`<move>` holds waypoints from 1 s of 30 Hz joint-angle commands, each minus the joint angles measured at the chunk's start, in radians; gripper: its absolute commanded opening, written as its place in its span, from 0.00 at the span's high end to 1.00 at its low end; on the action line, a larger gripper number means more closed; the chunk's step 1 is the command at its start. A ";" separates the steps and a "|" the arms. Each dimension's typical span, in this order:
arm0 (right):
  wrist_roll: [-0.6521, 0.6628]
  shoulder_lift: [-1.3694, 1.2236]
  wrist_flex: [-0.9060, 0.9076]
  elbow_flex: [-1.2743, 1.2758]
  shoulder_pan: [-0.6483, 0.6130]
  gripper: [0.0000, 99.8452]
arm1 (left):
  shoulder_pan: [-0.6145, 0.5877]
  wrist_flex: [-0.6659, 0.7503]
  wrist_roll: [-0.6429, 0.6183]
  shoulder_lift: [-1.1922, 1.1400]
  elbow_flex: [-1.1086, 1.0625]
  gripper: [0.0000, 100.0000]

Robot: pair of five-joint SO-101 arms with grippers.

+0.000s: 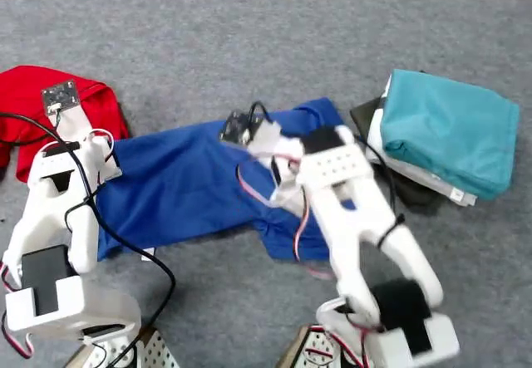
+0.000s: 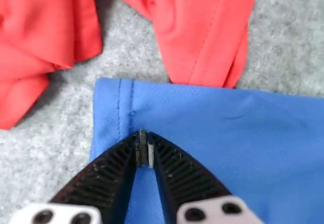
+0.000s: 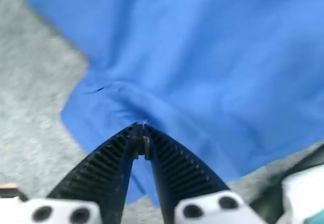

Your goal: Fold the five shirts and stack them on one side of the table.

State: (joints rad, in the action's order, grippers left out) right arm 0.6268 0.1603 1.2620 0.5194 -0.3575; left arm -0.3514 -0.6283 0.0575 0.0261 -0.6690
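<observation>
While the blue shirt (image 1: pixel 183 185) lies spread on the grey desk (image 1: pixel 249 52) beside the teal-topped folded stack (image 1: pixel 449 131), left fingers (image 2: pixel 174 176) clamp its hem farthest from the stack and right fingers (image 3: pixel 172 168) pinch a raised wrinkle nearer it. Light, limp cloth likely sags and slips; hemmed edges and corners look the surest holds.

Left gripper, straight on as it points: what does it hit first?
The blue shirt: the left gripper, shut, sits right at its hem. Beyond lies bare table, then the red shirt. Depth is unclear.
</observation>
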 commanded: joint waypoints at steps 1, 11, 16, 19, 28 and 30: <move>0.005 -0.153 0.002 -0.142 0.028 1.00 | -0.014 0.006 -0.008 0.007 0.044 0.98; 0.005 -0.272 0.000 -0.093 0.028 1.00 | -0.012 0.006 -0.006 0.007 0.046 0.98; 0.005 -0.168 0.000 0.042 -0.001 1.00 | -0.012 0.006 -0.006 0.007 0.048 0.98; 0.003 -0.082 0.000 0.147 -0.053 1.00 | -0.012 0.008 -0.006 0.007 0.048 0.98; 0.005 0.105 0.020 0.213 -0.137 1.00 | -0.012 0.008 -0.005 0.007 0.048 0.98; 0.006 0.099 0.038 0.157 -0.110 1.00 | -0.012 0.008 -0.005 0.007 0.048 0.98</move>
State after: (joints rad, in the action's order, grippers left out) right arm 0.6268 0.2186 1.2774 0.7480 -0.4803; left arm -0.3514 -0.6283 0.0575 0.0261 -0.6690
